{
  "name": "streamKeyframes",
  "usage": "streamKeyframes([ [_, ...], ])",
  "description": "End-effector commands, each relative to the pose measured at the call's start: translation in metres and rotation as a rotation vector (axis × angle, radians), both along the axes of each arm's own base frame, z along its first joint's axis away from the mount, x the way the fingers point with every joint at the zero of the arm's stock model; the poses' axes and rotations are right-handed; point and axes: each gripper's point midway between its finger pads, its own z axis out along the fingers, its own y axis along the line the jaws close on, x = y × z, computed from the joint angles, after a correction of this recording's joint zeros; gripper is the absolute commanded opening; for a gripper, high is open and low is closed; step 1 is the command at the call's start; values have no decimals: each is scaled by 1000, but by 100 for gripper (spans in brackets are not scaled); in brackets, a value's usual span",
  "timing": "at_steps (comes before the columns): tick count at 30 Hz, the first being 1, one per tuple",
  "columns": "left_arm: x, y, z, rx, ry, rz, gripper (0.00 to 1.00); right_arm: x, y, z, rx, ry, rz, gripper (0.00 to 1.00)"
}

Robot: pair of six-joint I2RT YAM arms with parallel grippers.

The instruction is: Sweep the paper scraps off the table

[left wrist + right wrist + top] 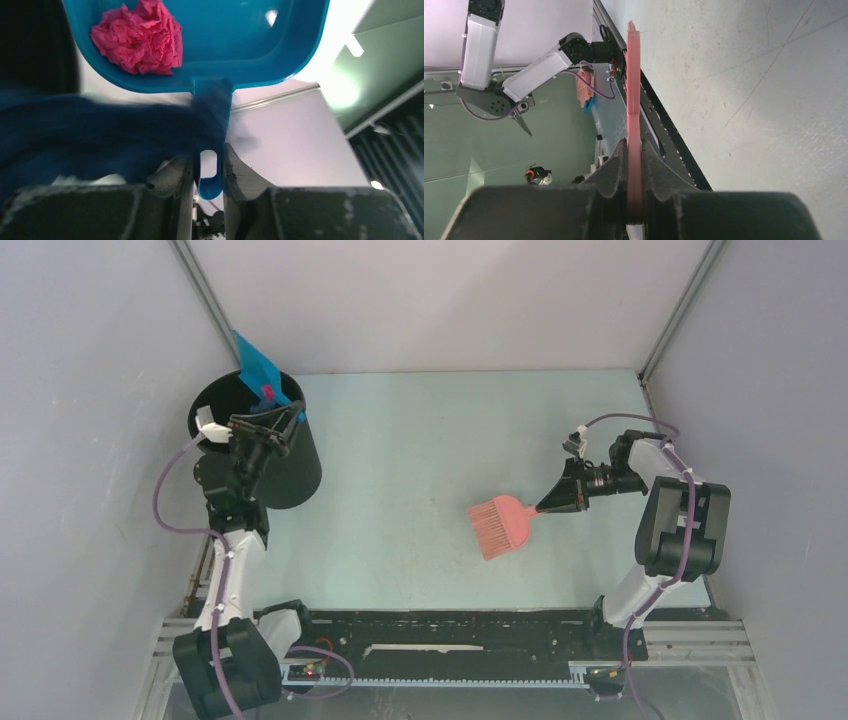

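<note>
Left gripper (287, 416) is pinching the pan (258, 365) by its handle (209, 170), jaws narrow with the handle between them. It is holding the pan steeply on end above the bin (295, 475), at 10 o'clock on the table (420, 440).

- The pan's long axis is running from the jaws toward 11 o'clock, lip high and far, handle end low and near.
- 1 pink scrap (137, 37) is sitting inside the pan, lodged at the handle end, at about 11 o'clock from the jaws in the left wrist view.
- In the top view the scrap (267, 392) is showing as a pink spot over the bin's mouth.
- A dark blue scrap (100, 130) is crossing the wrist lens, blurred as it drops.

Right gripper (548, 505) is clamping the brush (503, 525), jaws narrow on its flat handle. The brush is lying toward 8 o'clock from the jaws, at 4 o'clock on the table and well apart from the bin.

I am seeing no other scrap on the table from above.

Judgement: the left arm is the 1 doing the work. With the scrap at the pan's low end, a dark blue one is already dropping into the bin with the lip still up.
</note>
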Motion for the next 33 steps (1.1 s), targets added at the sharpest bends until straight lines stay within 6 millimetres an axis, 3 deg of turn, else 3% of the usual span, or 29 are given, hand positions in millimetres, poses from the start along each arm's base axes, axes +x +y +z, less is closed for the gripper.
streamKeyframes([
  [1,-36,0,85,-115,-370,-46,0,0,4,8,30,-17,1,0],
  [8,-43,11,91,-306,-471,-104,0,0,4,10,26,-25,1,0],
  [12,-39,18,83,-423,-456,-144,0,0,4,9,27,-21,1,0],
  [19,-51,13,96,-368,-512,-149,0,0,5,9,28,-19,4,0],
  [29,-52,9,92,-356,-498,-164,0,-1,5,9,25,-23,7,0],
  [33,-72,-6,113,-259,-583,-196,0,-1,5,8,21,-20,10,0],
])
